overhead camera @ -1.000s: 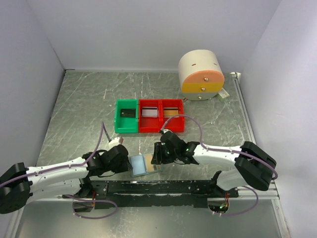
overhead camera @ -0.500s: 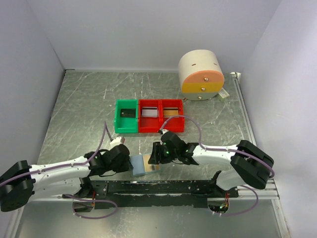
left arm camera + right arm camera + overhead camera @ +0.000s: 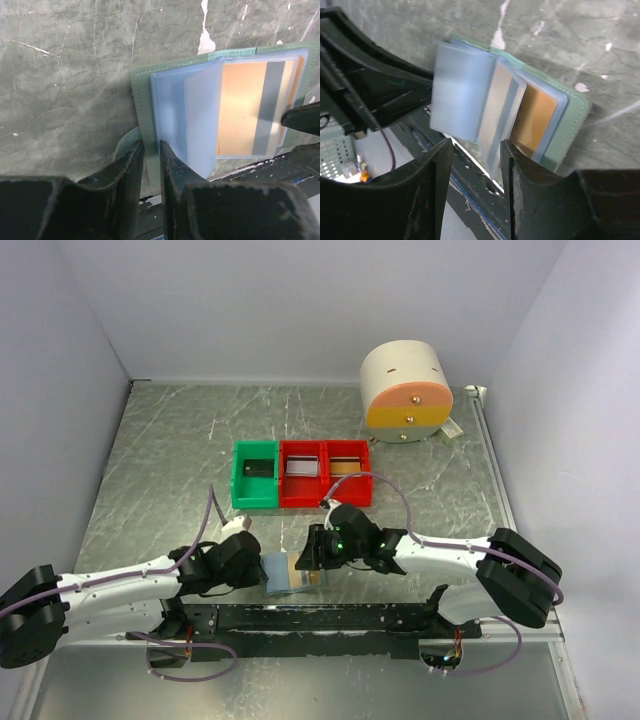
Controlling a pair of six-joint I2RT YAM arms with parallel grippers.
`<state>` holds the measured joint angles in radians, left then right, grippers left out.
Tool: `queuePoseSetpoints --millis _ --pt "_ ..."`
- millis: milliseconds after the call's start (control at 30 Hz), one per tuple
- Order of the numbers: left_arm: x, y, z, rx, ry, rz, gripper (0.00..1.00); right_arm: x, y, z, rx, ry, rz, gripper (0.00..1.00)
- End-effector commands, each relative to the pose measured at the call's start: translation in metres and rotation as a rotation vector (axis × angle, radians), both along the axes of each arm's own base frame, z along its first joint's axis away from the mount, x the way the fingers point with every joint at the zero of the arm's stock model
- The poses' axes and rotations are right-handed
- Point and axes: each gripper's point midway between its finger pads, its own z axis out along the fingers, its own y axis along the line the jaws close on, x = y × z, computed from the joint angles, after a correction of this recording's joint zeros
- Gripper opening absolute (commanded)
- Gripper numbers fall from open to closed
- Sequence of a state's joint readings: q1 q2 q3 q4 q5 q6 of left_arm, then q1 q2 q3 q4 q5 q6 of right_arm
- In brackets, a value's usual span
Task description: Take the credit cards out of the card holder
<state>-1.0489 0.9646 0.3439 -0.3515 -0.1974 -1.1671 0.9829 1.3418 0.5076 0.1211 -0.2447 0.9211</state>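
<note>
The card holder (image 3: 281, 575) lies open at the table's near edge, a green cover (image 3: 141, 95) with pale blue sleeves (image 3: 462, 95). An orange credit card (image 3: 242, 107) sits in a right sleeve. The right wrist view shows a tan striped card (image 3: 501, 107) and an orange one (image 3: 532, 120). My left gripper (image 3: 151, 150) is shut on the cover's left edge. My right gripper (image 3: 476, 150) is part open over the holder's far right part. A raised sleeve leaf stands in its gap, touching neither finger. From above, the right gripper (image 3: 312, 562) hides the far part of the holder's right half.
A green bin (image 3: 254, 475) and two red bins (image 3: 302, 473) stand in a row behind the holder, each holding a card. A round cream drawer unit (image 3: 404, 392) is at the back right. The black base rail (image 3: 320, 618) runs just below the holder.
My right gripper has slid left over the holder and a blue sleeve leaf has lifted. The left jaws have narrowed onto the cover edge.
</note>
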Motion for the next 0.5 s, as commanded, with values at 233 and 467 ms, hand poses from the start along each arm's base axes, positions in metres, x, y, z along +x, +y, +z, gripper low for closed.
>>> queuePoseSetpoints --millis 233,467 --pt "-0.001 -0.006 0.002 -0.037 -0.008 -0.008 0.29 -0.004 0.034 0.048 0.185 -0.025 0.091 0.43" --pt "0.000 -0.004 0.004 -0.025 -0.008 -0.010 0.30 0.018 0.003 0.019 -0.052 -0.082 -0.035 0.43"
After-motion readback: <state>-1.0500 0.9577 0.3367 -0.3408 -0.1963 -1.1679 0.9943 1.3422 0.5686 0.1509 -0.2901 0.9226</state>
